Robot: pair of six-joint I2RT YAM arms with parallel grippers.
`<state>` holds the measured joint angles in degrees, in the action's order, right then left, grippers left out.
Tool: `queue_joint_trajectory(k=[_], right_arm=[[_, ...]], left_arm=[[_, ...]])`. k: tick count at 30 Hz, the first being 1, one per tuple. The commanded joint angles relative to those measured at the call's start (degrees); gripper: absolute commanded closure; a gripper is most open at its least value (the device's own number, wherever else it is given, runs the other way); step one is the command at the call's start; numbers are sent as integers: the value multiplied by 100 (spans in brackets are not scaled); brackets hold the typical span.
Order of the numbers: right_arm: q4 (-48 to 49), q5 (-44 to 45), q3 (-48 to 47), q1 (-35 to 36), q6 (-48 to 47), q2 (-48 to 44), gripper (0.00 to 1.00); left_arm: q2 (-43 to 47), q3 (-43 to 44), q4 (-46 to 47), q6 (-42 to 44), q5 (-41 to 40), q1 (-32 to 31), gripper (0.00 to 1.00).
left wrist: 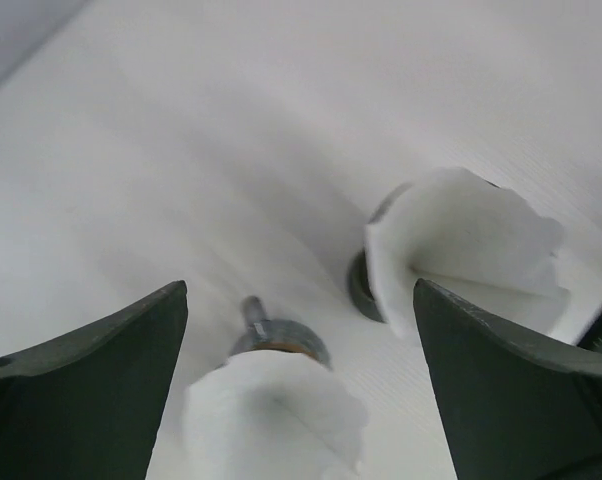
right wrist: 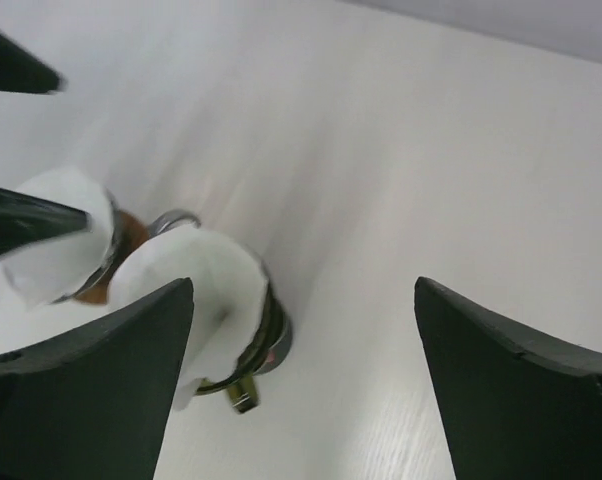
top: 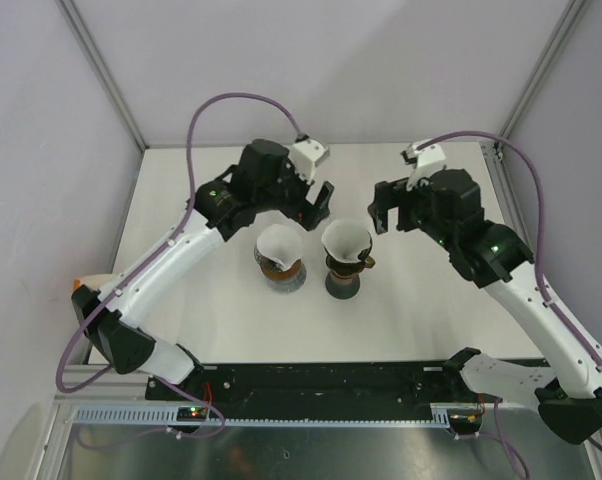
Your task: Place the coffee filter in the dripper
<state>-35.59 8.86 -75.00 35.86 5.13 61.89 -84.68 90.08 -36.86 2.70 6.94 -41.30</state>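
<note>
Two drippers stand side by side mid-table. The left dripper [top: 282, 276], with a brown rim, holds a white paper filter [top: 278, 241]. The right dripper [top: 343, 283], dark with a brass handle, also holds a white filter [top: 346, 239]. My left gripper [top: 316, 205] is open and empty, above and just behind the two. My right gripper [top: 386, 210] is open and empty, to the right of the right dripper. The left wrist view shows the brown-rimmed dripper's filter [left wrist: 276, 405] between the open fingers and the other filter [left wrist: 471, 240] beyond. The right wrist view shows the right dripper [right wrist: 266, 335] by the left finger.
The white table [top: 421, 310] is bounded by grey walls and frame posts at the back. A black rail [top: 321, 380] runs along the near edge between the arm bases. The left gripper's fingertips [right wrist: 21, 215] show in the right wrist view, upper left.
</note>
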Motion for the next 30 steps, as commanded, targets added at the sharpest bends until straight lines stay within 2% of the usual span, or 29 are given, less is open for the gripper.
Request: queue_joint_trajectory(k=[1, 7, 11, 15, 19, 24, 30], right_arm=[[504, -72, -32, -695, 58, -194, 2], [611, -57, 167, -2139, 264, -169, 1], [1285, -411, 929, -3135, 478, -301, 1], [2461, -984, 2047, -3993, 791, -475, 1], [3522, -984, 3096, -4297, 683, -474, 1], [4786, -725, 4292, -4332, 406, -435, 1], [7079, -522, 6007, -4324, 236, -571, 1]], left_arm=[[380, 404, 260, 235, -656, 726, 1], [572, 178, 687, 54, -788, 2440, 0], [901, -795, 1360, -149, -429, 3685, 0], [1401, -2323, 2594, -200, -221, 4649, 0], [1713, -3847, 3952, -48, -120, 5116, 0], [1897, -5505, 5590, 40, -94, 5211, 0], [1738, -6590, 6941, -357, 343, 5219, 0]])
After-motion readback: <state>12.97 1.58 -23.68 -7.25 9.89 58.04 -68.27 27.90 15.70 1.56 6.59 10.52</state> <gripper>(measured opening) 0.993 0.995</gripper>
